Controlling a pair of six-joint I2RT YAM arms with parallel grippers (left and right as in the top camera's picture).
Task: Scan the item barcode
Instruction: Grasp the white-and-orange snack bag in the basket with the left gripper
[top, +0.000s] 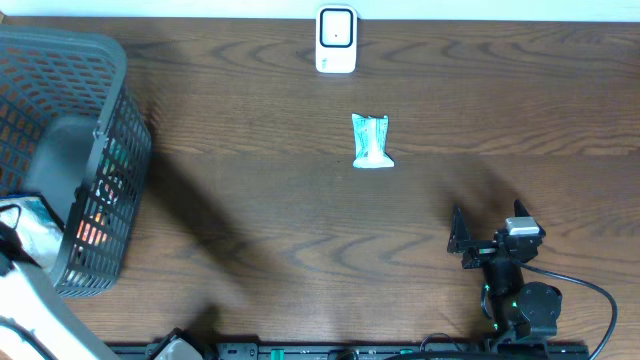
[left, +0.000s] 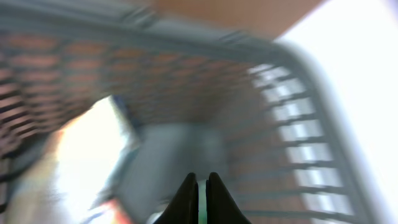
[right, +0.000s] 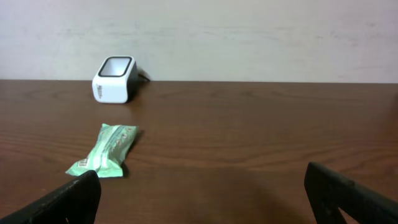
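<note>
Wood counter (top: 250, 200) met a pale wall (right: 249, 37); scanner (top: 336, 40) sat at its far edge, basket (top: 70, 150) left (packet (top: 372, 140) mid-counter); left claw (left: 199, 190) pinched closed, right claw (right: 202, 186) gaped.

basket (top: 122, 140): left | scanner (top: 336, 40): far centre | packet (top: 372, 141): before scanner (not touching)

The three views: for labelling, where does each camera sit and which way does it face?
Overhead: above the dark wooden table, looking down; left arm and right arm show.
Left wrist: blurred, facing into the grey mesh basket; shut left gripper at bottom.
Right wrist: low, facing the white box-shaped scanner and green snack packet; open right gripper at lower corners.
Shared: overhead and right wrist show scanner and packet.
</note>
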